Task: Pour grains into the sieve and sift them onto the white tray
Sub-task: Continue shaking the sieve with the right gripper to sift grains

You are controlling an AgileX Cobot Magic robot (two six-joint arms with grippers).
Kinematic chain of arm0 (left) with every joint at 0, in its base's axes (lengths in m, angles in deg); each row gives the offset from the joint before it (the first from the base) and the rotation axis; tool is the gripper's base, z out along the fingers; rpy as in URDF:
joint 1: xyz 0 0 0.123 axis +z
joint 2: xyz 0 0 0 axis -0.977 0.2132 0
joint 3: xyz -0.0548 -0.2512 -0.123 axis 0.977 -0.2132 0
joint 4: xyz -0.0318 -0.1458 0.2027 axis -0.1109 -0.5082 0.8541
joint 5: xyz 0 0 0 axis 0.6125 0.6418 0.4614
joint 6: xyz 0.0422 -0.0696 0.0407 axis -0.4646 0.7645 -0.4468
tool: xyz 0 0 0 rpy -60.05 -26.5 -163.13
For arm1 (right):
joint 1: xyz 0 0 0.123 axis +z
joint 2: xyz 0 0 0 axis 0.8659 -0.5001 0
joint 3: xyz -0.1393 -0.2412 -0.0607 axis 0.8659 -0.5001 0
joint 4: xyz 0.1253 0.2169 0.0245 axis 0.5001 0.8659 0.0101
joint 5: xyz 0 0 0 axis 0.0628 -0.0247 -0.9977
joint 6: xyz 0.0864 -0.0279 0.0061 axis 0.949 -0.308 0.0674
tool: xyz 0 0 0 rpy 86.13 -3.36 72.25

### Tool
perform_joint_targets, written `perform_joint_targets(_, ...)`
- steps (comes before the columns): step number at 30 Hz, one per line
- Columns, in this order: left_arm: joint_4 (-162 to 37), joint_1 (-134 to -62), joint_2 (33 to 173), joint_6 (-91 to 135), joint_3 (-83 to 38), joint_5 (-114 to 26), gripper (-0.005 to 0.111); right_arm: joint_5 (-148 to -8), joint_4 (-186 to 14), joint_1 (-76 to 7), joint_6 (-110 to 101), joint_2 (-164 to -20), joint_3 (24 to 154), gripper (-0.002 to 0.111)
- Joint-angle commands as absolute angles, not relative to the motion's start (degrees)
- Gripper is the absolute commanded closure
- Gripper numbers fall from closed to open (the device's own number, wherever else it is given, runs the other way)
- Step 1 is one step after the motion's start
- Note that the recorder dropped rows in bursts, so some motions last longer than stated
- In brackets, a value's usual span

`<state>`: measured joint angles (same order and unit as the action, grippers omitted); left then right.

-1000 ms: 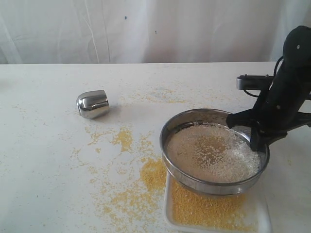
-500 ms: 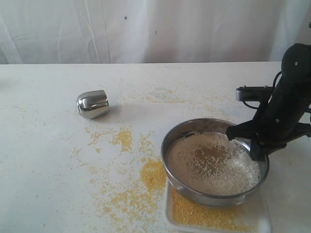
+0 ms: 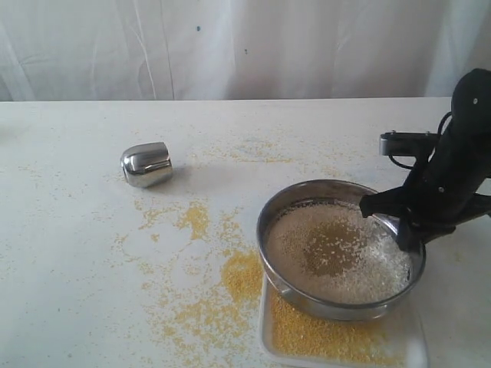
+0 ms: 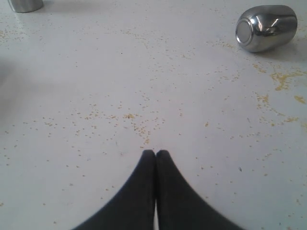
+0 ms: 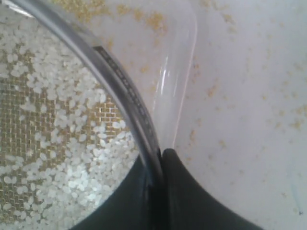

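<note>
Lower right of exterior frame: right gripper (image 3: 393,221) pinched tight on rim of sieve (image 3: 322,309), which sits over tray (image 3: 418,343). Whitish grains (image 3: 337,249) lie on mesh, yellow ones in tray. The left gripper (image 4: 155,154) is closed, empty, over table (image 4: 96,96). Centre left, cup (image 3: 146,164) on its side.

We see our right arm (image 3: 453,169) at three o'clock in the exterior view: matte black and bulky, with a rounded shell at its twelve o'clock end. A flat grey bracket (image 3: 406,142) juts from it toward nine o'clock, and a thin black cable (image 3: 440,123) loops beside that. Our right gripper (image 5: 160,155) has two smooth black fingers tapering to narrow tips. Our left gripper (image 4: 155,154) shows the same pair of matte black, wedge-shaped fingers.
</note>
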<state>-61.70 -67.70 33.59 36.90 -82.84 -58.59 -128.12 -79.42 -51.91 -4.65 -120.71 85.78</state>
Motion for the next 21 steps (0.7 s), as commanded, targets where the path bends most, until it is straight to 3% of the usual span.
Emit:
perform_joint_targets(1,-62.0,-67.6,33.3,36.8,-83.0,-58.7,0.107,-119.7,-78.8,-52.0,-3.6,-118.9,85.1,0.108)
perform_joint_targets(4,-62.0,-67.6,33.3,36.8,-83.0,-58.7,0.107,-115.4,-78.2,-52.0,-2.3,-118.8,85.1,0.108)
perform_joint_targets(8,-62.0,-67.6,33.3,36.8,-83.0,-58.7,0.107,-129.7,-75.3,-52.0,-3.6,-118.8,84.1,0.108)
perform_joint_targets(13,-62.0,-67.6,33.3,36.8,-83.0,-58.7,0.107,-116.3,-79.9,-52.0,-3.0,-119.2,83.0,0.108)
perform_joint_targets(21,-62.0,-67.6,33.3,36.8,-83.0,-58.7,0.107,-119.0,-79.2,-52.0,-0.9,-117.9,81.9,0.108)
